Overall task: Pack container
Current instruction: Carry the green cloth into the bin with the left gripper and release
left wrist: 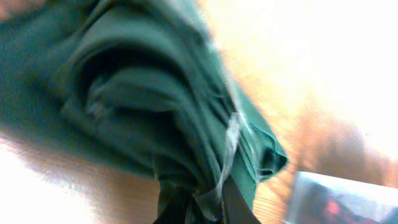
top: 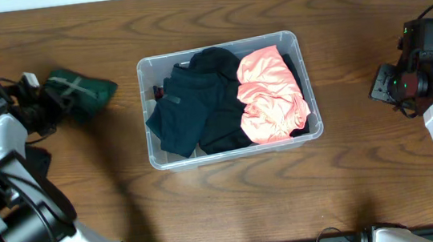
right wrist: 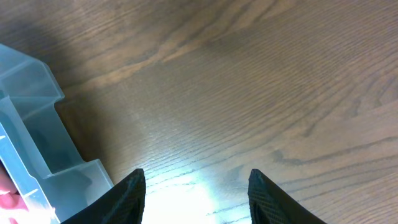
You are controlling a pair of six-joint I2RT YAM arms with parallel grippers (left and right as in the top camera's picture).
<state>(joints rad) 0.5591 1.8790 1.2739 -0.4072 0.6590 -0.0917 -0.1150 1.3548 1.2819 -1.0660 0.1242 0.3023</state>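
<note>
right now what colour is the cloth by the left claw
Dark green cloth, best seen overhead.

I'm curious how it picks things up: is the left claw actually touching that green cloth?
Touching. The left wrist view shows the green cloth bunched between the dark fingertips of the left gripper. Overhead, that gripper sits at the cloth's edge.

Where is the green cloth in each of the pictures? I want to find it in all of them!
Overhead: the green cloth lies on the table at the far left, well left of the container.
Left wrist: it fills most of the picture, close up and blurry.
Right wrist: not in it.
Shared landmark: the container, at the bottom right in the left wrist view and at the left edge in the right wrist view.
</note>
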